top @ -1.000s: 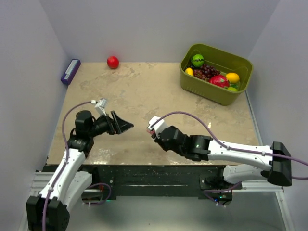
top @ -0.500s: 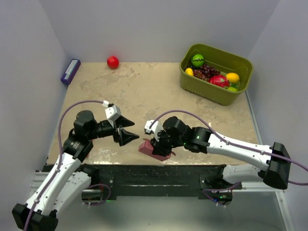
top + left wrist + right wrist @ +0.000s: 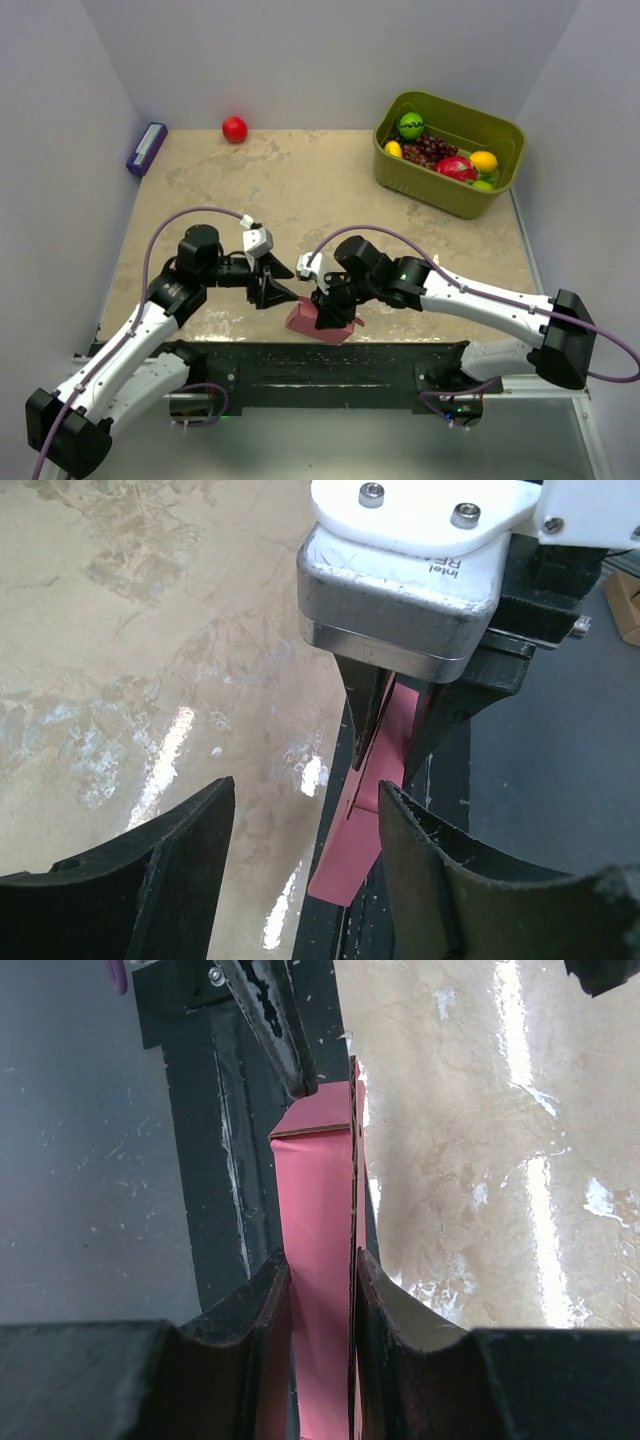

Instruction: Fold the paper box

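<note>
The pink paper box (image 3: 312, 324) hangs over the table's front edge, opened out and standing on edge. My right gripper (image 3: 328, 303) is shut on it; in the right wrist view both fingers (image 3: 262, 1335) press the pink box (image 3: 318, 1230). My left gripper (image 3: 281, 291) is open just left of the box. In the left wrist view the box's free end (image 3: 362, 845) lies between the left gripper's (image 3: 305, 865) fingers, close to the right finger (image 3: 445, 880) and well apart from the left one. The right gripper's fingers (image 3: 368, 720) pinch the box above that.
A green bin (image 3: 402, 172) of toy fruit stands at the back right. A red ball (image 3: 234, 129) lies at the back edge and a purple block (image 3: 146, 148) at the back left. The black front rail (image 3: 330, 362) runs just below the box.
My left arm has swung right to the box and its jaws have narrowed somewhat. My right gripper brought the box down to the front edge and has held it there.
</note>
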`<state>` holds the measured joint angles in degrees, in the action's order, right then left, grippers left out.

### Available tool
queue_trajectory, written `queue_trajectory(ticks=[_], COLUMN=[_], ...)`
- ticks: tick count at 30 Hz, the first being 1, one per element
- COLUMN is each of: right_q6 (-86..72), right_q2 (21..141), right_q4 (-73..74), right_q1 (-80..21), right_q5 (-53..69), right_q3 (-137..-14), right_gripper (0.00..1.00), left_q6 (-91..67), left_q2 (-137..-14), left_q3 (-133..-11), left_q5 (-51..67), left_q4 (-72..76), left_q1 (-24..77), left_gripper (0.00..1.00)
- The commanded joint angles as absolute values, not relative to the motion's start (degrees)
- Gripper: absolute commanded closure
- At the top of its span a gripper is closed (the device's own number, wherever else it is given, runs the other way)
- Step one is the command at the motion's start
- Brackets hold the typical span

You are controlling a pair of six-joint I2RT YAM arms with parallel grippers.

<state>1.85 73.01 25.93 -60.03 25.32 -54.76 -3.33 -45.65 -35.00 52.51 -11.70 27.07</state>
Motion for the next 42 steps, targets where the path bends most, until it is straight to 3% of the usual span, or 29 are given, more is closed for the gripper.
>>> queue_trajectory(ticks=[1,6,11,17,18,19,28,37,42], right_q6=[3.1,3.1,3.2,3.3,3.3,3.3,3.0,-6.9,-12.5], right_q2=[73.0,72.9,73.0,73.0,73.0,73.0,73.6,74.8,76.7], right_q4=[25.9,25.9,26.0,25.9,26.0,26.0,26.0,23.7,23.1], right_q1=[-59.5,-59.2,-59.1,-58.9,-58.8,-58.9,-58.8,-58.9,-58.9], right_q5=[27.8,28.1,28.2,28.0,28.0,27.8,26.7,2.9,-2.7], right_q3=[-57.1,-57.1,-57.1,-57.1,-57.1,-57.1,-57.2,-57.3,-58.0], right_gripper=[0.87,0.87,0.88,0.89,0.89,0.89,0.92,0.95,0.96], left_q6=[-1.9,-1.1,-1.0,-0.8,-0.9,-0.7,-0.3,-9.6,-10.3], left_q2=[-46.5,-48.1,-48.1,-47.8,-47.9,-47.9,-47.5,-42.5,-43.5], left_q3=[-36.4,-36.9,-36.9,-36.9,-36.9,-37.0,-36.7,-32.5,-32.4], left_q5=[53.2,52.2,51.3,51.2,51.5,51.7,53.2,38.1,31.3], left_q4=[-10.6,-11.8,-12.0,-12.0,-12.0,-12.1,-11.9,-2.7,-3.4], left_q1=[28.3,30.1,30.9,31.4,31.5,31.6,34.1,35.5,36.7], left_gripper=[0.37,0.4,0.57,0.82,0.95,1.0,1.0,1.0,1.0])
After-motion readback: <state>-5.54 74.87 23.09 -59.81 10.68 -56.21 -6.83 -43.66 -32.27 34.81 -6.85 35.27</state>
